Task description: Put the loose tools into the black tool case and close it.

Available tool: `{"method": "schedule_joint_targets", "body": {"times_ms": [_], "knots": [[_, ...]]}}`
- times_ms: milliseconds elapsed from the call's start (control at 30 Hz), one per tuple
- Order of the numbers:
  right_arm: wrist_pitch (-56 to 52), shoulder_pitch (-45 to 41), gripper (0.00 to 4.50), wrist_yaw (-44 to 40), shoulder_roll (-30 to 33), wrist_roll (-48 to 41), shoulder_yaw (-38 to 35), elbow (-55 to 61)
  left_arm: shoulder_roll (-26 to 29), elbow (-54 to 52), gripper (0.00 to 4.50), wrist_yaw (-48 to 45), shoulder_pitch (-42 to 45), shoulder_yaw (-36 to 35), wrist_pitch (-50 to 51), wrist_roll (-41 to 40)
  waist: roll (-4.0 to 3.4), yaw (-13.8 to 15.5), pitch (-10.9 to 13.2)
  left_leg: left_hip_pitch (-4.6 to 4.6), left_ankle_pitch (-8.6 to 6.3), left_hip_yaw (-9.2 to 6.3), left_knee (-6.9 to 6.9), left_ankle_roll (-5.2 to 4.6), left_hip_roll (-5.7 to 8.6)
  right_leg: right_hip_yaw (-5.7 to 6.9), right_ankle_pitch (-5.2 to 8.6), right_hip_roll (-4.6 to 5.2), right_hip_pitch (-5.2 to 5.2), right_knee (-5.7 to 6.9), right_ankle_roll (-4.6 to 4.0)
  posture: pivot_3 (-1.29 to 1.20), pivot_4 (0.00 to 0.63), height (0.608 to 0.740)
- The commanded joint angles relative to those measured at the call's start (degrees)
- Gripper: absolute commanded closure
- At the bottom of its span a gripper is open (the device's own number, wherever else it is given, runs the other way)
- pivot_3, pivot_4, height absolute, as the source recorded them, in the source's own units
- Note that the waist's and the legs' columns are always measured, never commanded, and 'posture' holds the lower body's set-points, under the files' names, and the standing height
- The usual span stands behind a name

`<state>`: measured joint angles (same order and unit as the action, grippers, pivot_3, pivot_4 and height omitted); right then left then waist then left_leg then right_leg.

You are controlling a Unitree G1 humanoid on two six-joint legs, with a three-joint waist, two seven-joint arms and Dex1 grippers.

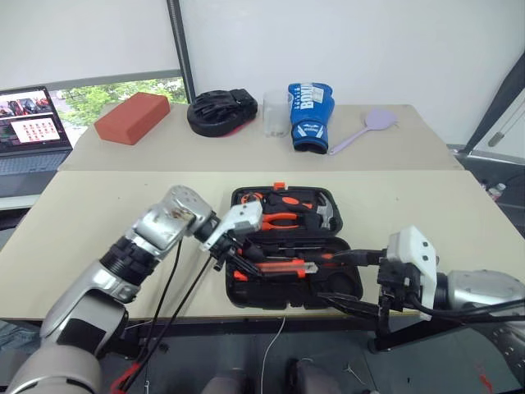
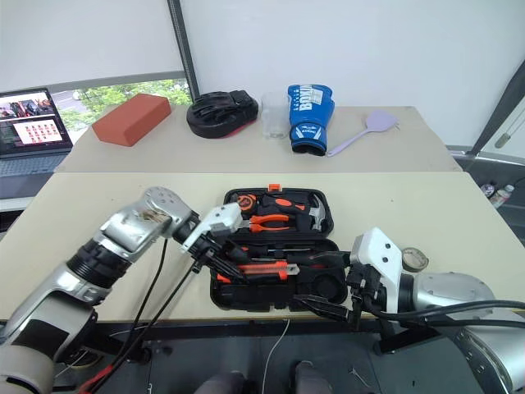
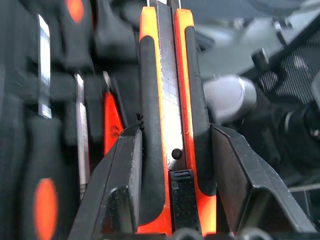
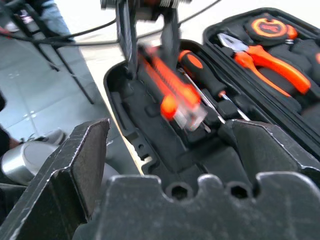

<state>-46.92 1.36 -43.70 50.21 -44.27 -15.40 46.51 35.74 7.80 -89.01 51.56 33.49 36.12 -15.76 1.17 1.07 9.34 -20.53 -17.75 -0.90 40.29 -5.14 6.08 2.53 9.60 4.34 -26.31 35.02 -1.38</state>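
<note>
Left wrist view: left tool (image 3: pixel 172 165) grips the knife (image 3: pixel 167 90) over the open case's (image 1: pixel 246 297) near half. Right tool (image 2: pixel 332 283), jaws wide and empty, waits at the case's right edge. Step: seating the knife. Next: lower it into its recess, release.

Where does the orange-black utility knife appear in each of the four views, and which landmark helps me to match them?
Left eye view: utility knife in the front half of the open tool case, held by the left gripper.
Right eye view: same place.
Left wrist view: centre, between the fingers.
Right wrist view: upper middle.
Shared landmark: the screwdriver beside the knife.
</note>
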Motion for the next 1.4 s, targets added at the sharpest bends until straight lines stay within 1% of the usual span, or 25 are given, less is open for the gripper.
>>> {"method": "schedule_joint_targets", "body": {"times_ms": [33, 200, 500, 633, 700, 733, 800, 833, 867, 900, 967, 1067, 1167, 1233, 1300, 1333, 1400], "knots": [[-0.4, 0.5, 0.00, 2.4, 0.0, -1.8, -3.0, 2.6, -1.1, -0.1, 2.92, -1.5, 0.5, 0.2, -1.1, 0.9, 0.00, 0.0, 0.0, 0.00, 0.00, -0.01, 0.00, 0.00, 0.00, 0.00, 0.00, 0.00, 0.00, 0.00, 0.00, 0.00, 0.150, 0.740], [-0.3, 0.2, 0.00, 4.4, 0.5, -2.4, -3.1, 2.5, -4.4, 2.0, 2.92, 0.1, 0.9, 0.4, 0.8, 2.1, 0.00, 0.6, 0.0, 0.01, -0.07, -0.01, 0.09, -0.12, -0.01, 0.00, 0.00, 0.00, 0.06, 0.00, 0.04, 0.00, 0.150, 0.740], [0.3, -1.8, 0.00, 5.7, 0.9, -2.3, -1.5, 1.0, -4.4, 0.3, 2.92, -0.4, 0.0, 1.2, 3.8, 3.2, 0.00, 1.1, 0.0, 0.01, -0.11, 0.00, 0.14, -0.20, 0.00, -0.01, 0.01, 0.00, 0.08, 0.00, 0.10, 0.00, 0.150, 0.740], [0.5, -2.8, 0.00, 5.8, 0.8, -2.1, -0.2, 0.5, -4.4, -0.1, 2.92, -2.1, 0.4, 0.2, 7.0, 1.1, 0.00, 1.1, 0.0, 0.01, -0.11, 0.00, 0.14, -0.21, 0.00, -0.01, 0.01, 0.00, 0.08, 0.01, 0.10, 0.00, 0.150, 0.740], [0.6, -3.3, 0.00, 5.7, 0.8, -2.0, 0.3, 0.2, -4.5, -0.6, 1.92, -2.1, 0.4, 0.0, 7.8, 1.0, 0.00, 1.1, 0.0, 0.01, -0.11, 0.00, 0.14, -0.21, 0.00, -0.01, 0.01, -0.01, 0.08, 0.01, 0.10, 0.00, 0.150, 0.740], [0.6, -3.4, 0.00, 5.7, 0.8, -1.9, 0.5, 0.1, -4.6, -0.8, 1.74, -2.0, 0.4, -0.1, 8.1, 0.9, 0.00, 1.1, 0.0, 0.00, -0.10, 0.00, 0.14, -0.21, 0.00, -0.01, 0.01, -0.01, 0.07, 0.01, 0.10, 0.00, 0.150, 0.740], [0.6, -3.9, 0.00, 5.7, 0.8, -1.8, 0.9, -0.2, -4.6, -1.1, 0.94, -2.2, 0.4, -0.2, 8.7, 0.8, 0.00, 1.1, 0.0, -0.01, -0.10, 0.00, 0.15, -0.21, 0.00, -0.01, 0.01, -0.02, 0.06, 0.01, 0.10, 0.00, 0.150, 0.740], [0.7, -4.1, 0.00, 5.7, 0.7, -1.7, 1.1, -0.4, -4.6, -1.3, 0.68, -2.1, 0.3, -0.3, 8.6, 0.8, 0.00, 1.1, 0.0, -0.02, -0.10, 0.00, 0.15, -0.21, 0.00, -0.01, 0.01, -0.01, 0.06, 0.00, 0.10, 0.00, 0.150, 0.740], [0.8, -4.2, 0.00, 5.7, 0.7, -1.6, 1.3, -0.6, -4.6, -1.5, 0.26, -2.1, 0.2, -0.4, 8.6, 0.8, 0.00, 1.2, 0.0, -0.04, -0.10, 0.00, 0.16, -0.21, 0.00, 0.00, 0.01, -0.01, 0.05, 0.00, 0.10, 0.00, 0.150, 0.740], [0.8, -4.5, 0.00, 5.7, 0.6, -1.6, 1.5, -0.8, -4.7, -1.5, 0.03, -2.1, 0.3, -0.5, 8.8, 0.6, 0.00, 1.2, 0.0, -0.05, -0.10, -0.01, 0.19, -0.22, 0.00, 0.00, 0.01, -0.01, 0.05, 0.00, 0.10, 0.00, 0.150, 0.740], [0.9, -4.9, 0.00, 5.7, 0.3, -1.6, 1.9, -1.2, -5.1, -0.7, 0.03, -1.4, 0.7, -1.7, 7.5, 0.5, 0.00, 1.2, 0.0, -0.08, -0.11, -0.03, 0.25, -0.23, 0.00, 0.01, 0.01, -0.01, 0.05, 0.00, 0.11, 0.00, 0.150, 0.740], [1.2, -5.3, 0.00, 5.6, 0.1, -1.1, 2.8, -1.7, -6.2, 0.6, 0.03, -0.5, 2.2, -6.1, 9.2, -2.4, 0.00, 1.3, 0.0, -0.15, -0.11, -0.05, 0.36, -0.23, 0.00, 0.03, 0.00, -0.02, 0.03, 0.02, 0.12, 0.00, 0.150, 0.740], [1.5, -5.7, 0.00, 5.6, -0.1, -0.8, 3.3, -2.1, -4.7, 1.0, 0.78, -2.1, 2.1, -7.7, 8.7, -3.6, 0.00, 1.2, 0.0, -0.23, -0.12, -0.11, 0.44, -0.23, 0.00, 0.08, 0.00, -0.03, 0.01, 0.02, 0.13, 0.00, 0.150, 0.740], [1.7, -5.7, 0.00, 5.4, -0.2, -0.5, 3.6, -2.3, -3.0, 1.1, 1.62, -3.2, 1.4, -7.5, 6.6, -3.2, 0.00, 1.1, 0.0, -0.21, -0.11, -0.11, 0.44, -0.23, 0.00, 0.08, 0.00, -0.04, 0.01, 0.03, 0.12, 0.00, 0.150, 0.740], [1.8, -5.7, 0.00, 5.3, -0.1, -0.3, 3.7, -2.3, -1.2, 0.7, 2.18, -3.5, 1.1, -6.7, 5.7, -4.1, 0.00, 1.1, 0.0, -0.21, -0.11, -0.11, 0.44, -0.23, -0.01, 0.08, -0.01, -0.05, -0.01, 0.05, 0.12, 0.00, 0.150, 0.740], [1.8, -5.7, 0.00, 5.2, -0.1, -0.2, 3.7, -2.3, -0.2, 0.5, 2.65, -3.5, 1.0, -6.1, 5.3, -4.8, 0.00, 1.1, 0.0, -0.21, -0.11, -0.11, 0.44, -0.22, -0.01, 0.08, -0.01, -0.06, -0.01, 0.05, 0.12, 0.00, 0.150, 0.740], [1.9, -5.5, 0.00, 4.9, 0.0, -0.1, 3.7, -2.4, 2.2, -0.4, 3.37, -3.5, 0.5, -4.4, 2.7, -5.6, 0.00, 1.1, 0.0, -0.22, -0.11, -0.11, 0.44, -0.22, 0.00, 0.08, -0.01, -0.05, -0.01, 0.05, 0.12, 0.00, 0.150, 0.740]]}}
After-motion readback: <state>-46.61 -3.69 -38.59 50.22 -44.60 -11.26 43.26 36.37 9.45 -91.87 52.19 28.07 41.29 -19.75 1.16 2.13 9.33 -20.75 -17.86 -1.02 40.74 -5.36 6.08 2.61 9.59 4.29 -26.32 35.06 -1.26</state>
